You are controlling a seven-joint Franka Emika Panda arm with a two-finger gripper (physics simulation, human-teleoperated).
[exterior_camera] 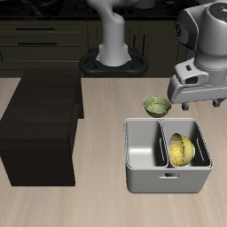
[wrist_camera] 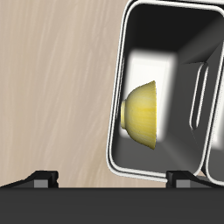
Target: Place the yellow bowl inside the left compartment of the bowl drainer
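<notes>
The yellow bowl [exterior_camera: 182, 151] lies tipped on its side inside the grey bowl drainer [exterior_camera: 164, 191], in the well farther from the dark cabinet, leaning near the outer wall. My gripper [exterior_camera: 196, 99] hangs open above and behind that well, holding nothing and well clear of the bowl. In the wrist view the yellow bowl [wrist_camera: 143, 112] shows edge-on inside the drainer [wrist_camera: 166, 66], with my gripper [wrist_camera: 112, 179] spread wide and one fingertip [wrist_camera: 44, 179] over the wooden table. The other well is empty.
An olive-green bowl [exterior_camera: 157, 106] sits on the table just behind the drainer, to one side of my gripper. A dark brown cabinet block [exterior_camera: 44, 124] stands beside the drainer. The robot base [exterior_camera: 113, 60] is at the back.
</notes>
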